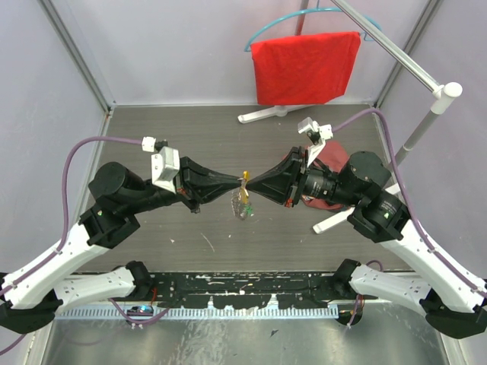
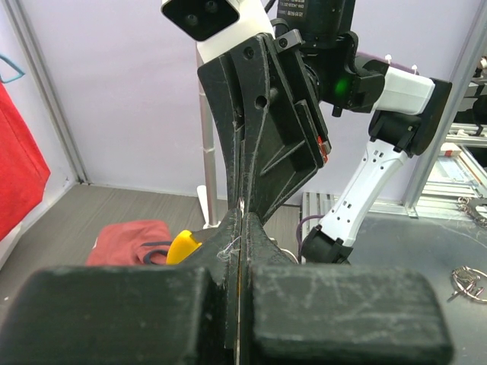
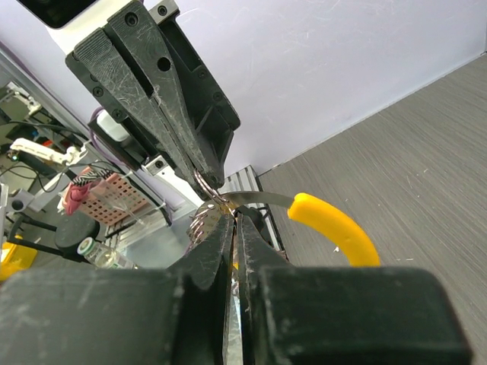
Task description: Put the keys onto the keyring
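My two grippers meet tip to tip above the middle of the table. My left gripper (image 1: 239,182) is shut on a thin metal part of the keyring. The keyring's yellow curved section (image 3: 335,228) sticks out to the side on a thin metal strip (image 3: 259,199); it also shows in the left wrist view (image 2: 183,245) and from above (image 1: 245,176). My right gripper (image 1: 250,183) is shut, with a thin gold-orange sliver, seemingly a key, between its fingers (image 3: 217,243). A small bunch with a green-tinted key (image 1: 243,205) hangs below the tips.
A red cloth on a teal hanger (image 1: 306,67) hangs on a white stand (image 1: 426,114) at the back right. A dark red cloth (image 1: 329,156) lies under my right arm. Another small metal ring piece (image 2: 466,281) lies on the bench beyond the table.
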Action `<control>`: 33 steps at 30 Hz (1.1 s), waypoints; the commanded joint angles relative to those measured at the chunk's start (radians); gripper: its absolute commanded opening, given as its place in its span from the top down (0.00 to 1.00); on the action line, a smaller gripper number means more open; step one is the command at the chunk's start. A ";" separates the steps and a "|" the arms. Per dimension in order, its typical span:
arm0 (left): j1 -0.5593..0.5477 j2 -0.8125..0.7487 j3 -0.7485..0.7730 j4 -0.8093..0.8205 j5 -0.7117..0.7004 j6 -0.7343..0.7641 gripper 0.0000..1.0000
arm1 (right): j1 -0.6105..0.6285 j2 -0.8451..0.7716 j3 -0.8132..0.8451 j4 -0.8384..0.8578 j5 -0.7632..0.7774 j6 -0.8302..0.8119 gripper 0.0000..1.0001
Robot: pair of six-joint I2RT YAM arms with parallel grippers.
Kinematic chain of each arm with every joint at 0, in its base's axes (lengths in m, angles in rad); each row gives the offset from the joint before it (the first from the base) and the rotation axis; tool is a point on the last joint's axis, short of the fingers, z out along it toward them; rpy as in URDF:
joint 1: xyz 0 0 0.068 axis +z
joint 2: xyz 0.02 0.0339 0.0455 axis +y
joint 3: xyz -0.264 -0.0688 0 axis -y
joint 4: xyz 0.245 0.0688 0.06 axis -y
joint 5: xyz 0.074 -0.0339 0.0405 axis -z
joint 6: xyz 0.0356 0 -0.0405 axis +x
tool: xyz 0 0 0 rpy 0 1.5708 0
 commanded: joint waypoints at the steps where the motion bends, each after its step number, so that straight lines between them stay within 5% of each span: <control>1: -0.002 -0.012 0.001 0.071 0.015 -0.011 1.00 | 0.000 0.009 0.027 0.001 0.019 0.002 0.89; 15: -0.002 -0.001 0.002 0.076 0.029 -0.014 1.00 | 0.000 0.028 0.052 -0.003 0.006 -0.024 0.86; 24: -0.004 -0.011 -0.003 0.070 0.017 -0.015 1.00 | 0.001 -0.075 0.048 -0.026 0.043 -0.225 0.62; 33: -0.004 0.009 -0.007 0.097 0.028 -0.048 1.00 | 0.001 -0.099 0.024 0.054 0.002 -0.344 0.59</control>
